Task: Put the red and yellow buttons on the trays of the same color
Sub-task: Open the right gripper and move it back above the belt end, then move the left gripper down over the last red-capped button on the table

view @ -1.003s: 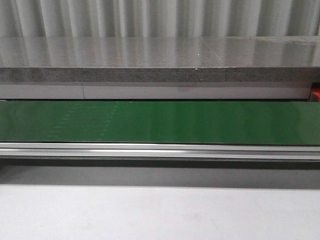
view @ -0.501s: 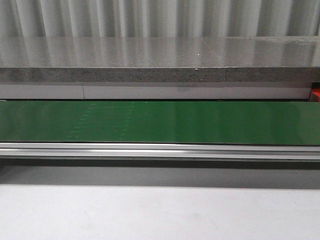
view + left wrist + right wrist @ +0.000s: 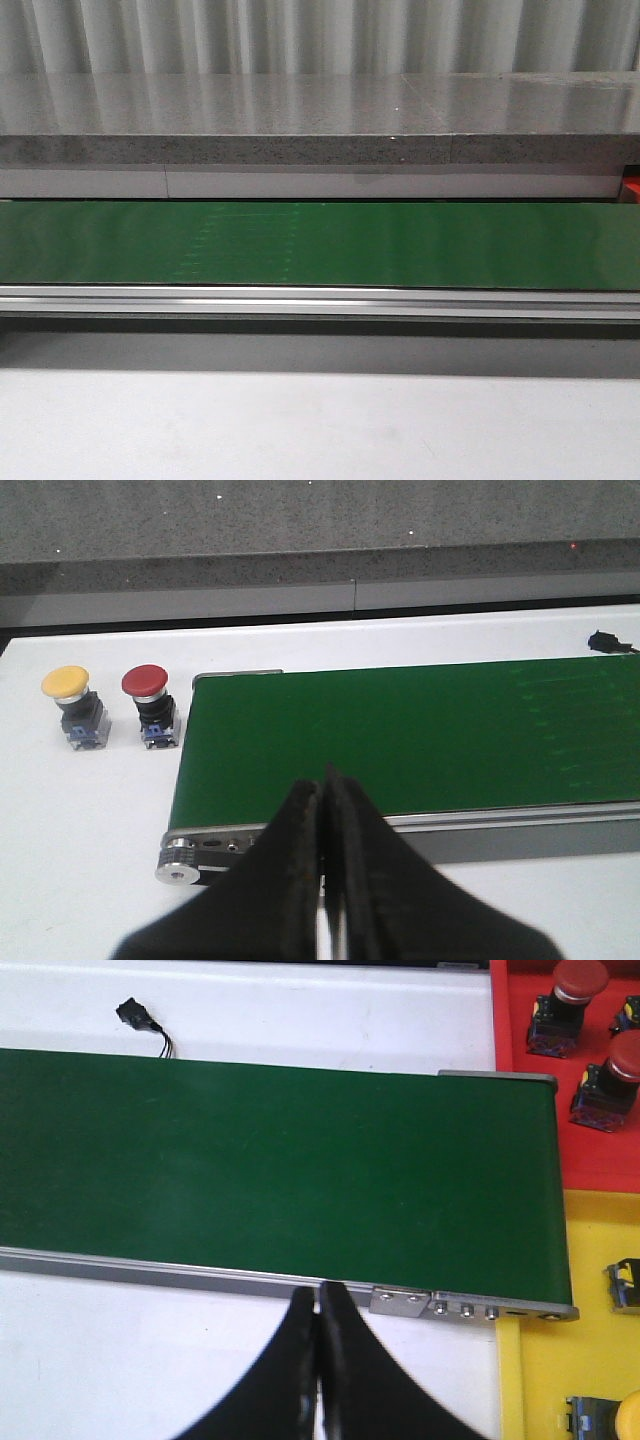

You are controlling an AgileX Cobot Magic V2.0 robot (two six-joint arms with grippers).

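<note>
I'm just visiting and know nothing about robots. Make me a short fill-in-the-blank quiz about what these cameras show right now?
1. The conveyor belt is coloured ____.
2. Off the belt's end, beside the yellow button, stands a ____ button.
3. The left claw is ____, holding nothing.
4. The buttons on the red tray have ____ caps.

Missing words: green; red; shut; red

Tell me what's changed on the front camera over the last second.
Only the faint light marks on the green conveyor belt have drifted rightward, so the belt is running. No button or tool has entered the front view; the grey ledge and table look the same.
</note>
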